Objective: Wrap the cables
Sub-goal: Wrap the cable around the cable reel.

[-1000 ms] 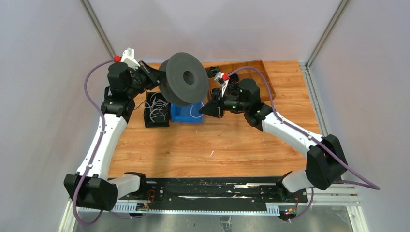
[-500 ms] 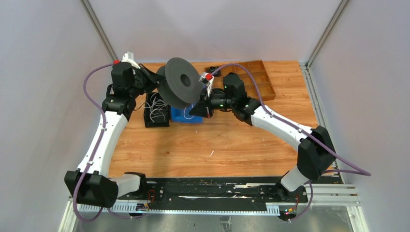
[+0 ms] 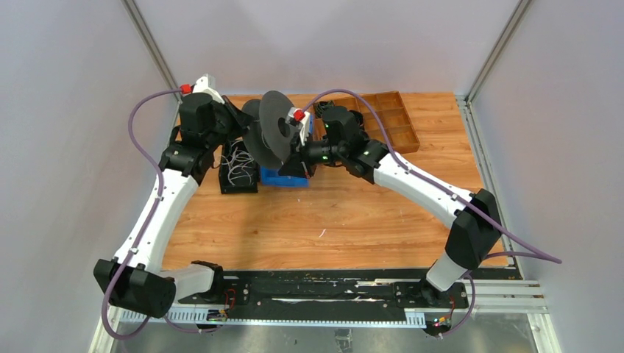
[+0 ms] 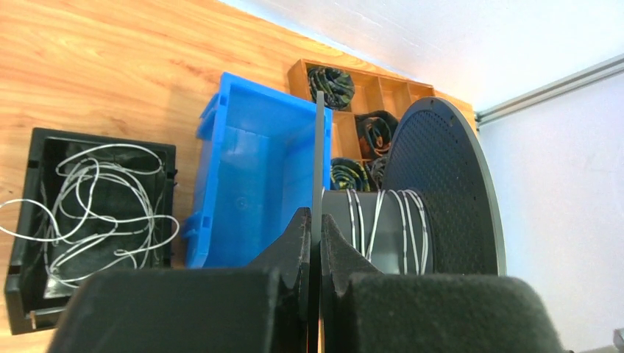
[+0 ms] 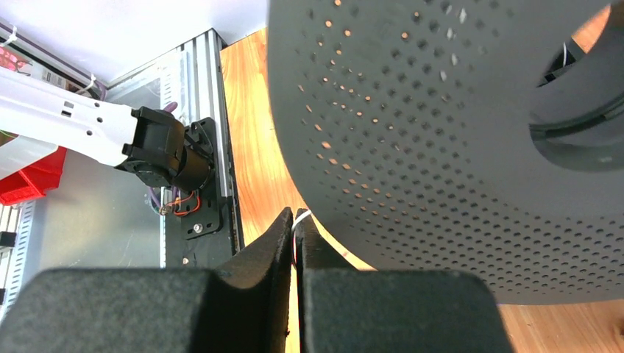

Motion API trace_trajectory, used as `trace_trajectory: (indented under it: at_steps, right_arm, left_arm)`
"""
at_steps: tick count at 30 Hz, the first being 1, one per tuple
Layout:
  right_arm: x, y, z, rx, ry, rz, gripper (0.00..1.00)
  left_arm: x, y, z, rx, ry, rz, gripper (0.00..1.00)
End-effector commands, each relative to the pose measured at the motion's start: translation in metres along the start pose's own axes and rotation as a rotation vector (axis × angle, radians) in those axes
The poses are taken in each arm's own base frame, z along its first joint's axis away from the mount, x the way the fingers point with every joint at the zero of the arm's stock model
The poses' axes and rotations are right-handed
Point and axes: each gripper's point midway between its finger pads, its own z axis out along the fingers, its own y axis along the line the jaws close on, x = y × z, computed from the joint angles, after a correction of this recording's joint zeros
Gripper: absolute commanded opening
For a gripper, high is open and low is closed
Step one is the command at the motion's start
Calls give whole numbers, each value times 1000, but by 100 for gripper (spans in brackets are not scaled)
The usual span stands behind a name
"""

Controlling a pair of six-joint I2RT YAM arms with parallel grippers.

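A dark grey spool (image 3: pixel 274 132) hangs above the bins, its near flange (image 4: pixel 317 140) pinched edge-on between the jaws of my shut left gripper (image 4: pixel 316 220) (image 3: pixel 241 121). A few turns of thin white cable (image 4: pixel 383 220) lie around the spool's core. My right gripper (image 5: pixel 296 220) (image 3: pixel 291 165) is shut on a thin white strand of cable (image 5: pixel 302 215), right beside the spool's perforated outer flange (image 5: pixel 441 147). More loose cables (image 4: pixel 96 198) (image 3: pixel 237 162) lie tangled in a black box (image 4: pixel 22 294).
A blue bin (image 4: pixel 250 169) (image 3: pixel 283 179) sits right of the black box (image 3: pixel 239 184), under the spool. A wooden compartment tray (image 3: pixel 390 118) with black cable coils (image 4: pixel 331 84) stands at the back right. Purple hoses arc over both arms.
My right arm has swung left with the strand, up against the spool. The spool has turned more edge-on with the left arm.
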Motion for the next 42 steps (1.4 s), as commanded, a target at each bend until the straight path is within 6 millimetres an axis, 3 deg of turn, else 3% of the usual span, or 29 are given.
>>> trace_trajectory:
  at_steps: [1, 17, 42]
  right_arm:
    - [-4, 23, 5, -40, 42, -27, 3]
    - [-37, 27, -1, 6, 48, -113, 3]
    - [-69, 20, -23, 106, 54, -272, 1]
  left_arm:
    - [-42, -11, -9, -26, -171, 98, 0]
    - [-32, -24, -10, -31, -181, 263, 0]
    - [8, -57, -8, 70, -135, 597, 0]
